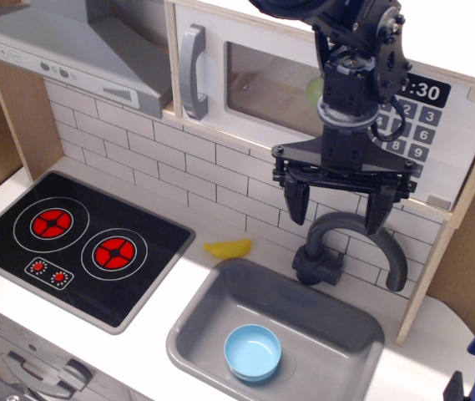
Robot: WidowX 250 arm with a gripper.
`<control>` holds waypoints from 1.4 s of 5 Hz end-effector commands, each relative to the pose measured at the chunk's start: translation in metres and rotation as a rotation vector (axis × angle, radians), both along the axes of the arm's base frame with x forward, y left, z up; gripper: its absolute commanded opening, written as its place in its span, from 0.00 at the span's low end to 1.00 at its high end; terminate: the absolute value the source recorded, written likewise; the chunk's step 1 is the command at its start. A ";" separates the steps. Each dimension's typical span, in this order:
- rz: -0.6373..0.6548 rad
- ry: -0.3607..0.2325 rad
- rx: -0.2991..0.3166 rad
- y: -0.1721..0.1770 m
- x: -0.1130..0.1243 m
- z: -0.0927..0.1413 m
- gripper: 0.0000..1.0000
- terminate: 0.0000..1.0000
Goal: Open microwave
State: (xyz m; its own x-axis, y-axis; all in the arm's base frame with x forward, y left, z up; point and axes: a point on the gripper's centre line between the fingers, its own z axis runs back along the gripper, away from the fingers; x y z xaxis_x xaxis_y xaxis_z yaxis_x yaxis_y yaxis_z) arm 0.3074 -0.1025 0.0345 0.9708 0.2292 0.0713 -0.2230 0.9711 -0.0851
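Observation:
The white toy microwave [245,92] sits high at the back in a pale wood casing, door closed. Its grey vertical bar handle [192,73] is at the door's left edge. The clear window [266,83] shows a greenish object inside. The black clock display [427,89] and dark keypad [416,125] are at the right. My black gripper [338,210] hangs in front of the microwave's lower right, above the faucet, well right of the handle. Its fingers [296,205] are spread apart and hold nothing.
A grey slanted range hood [78,50] is at the upper left. A black two-burner stove [78,242] is below it. A grey sink [212,309] holds a blue bowl [253,352]. A dark grey faucet [350,246] stands behind it. A yellow banana [228,248] lies on the counter.

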 end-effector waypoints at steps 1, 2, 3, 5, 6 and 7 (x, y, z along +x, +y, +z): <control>0.000 0.000 0.000 0.000 0.000 0.000 1.00 0.00; 0.015 -0.011 -0.015 0.042 -0.006 0.006 1.00 0.00; -0.069 -0.059 0.034 0.080 -0.011 0.020 1.00 0.00; -0.153 -0.229 0.036 0.157 0.017 0.050 1.00 0.00; -0.150 -0.278 0.046 0.171 0.034 0.060 1.00 0.00; -0.095 -0.280 0.075 0.185 0.047 0.064 1.00 0.00</control>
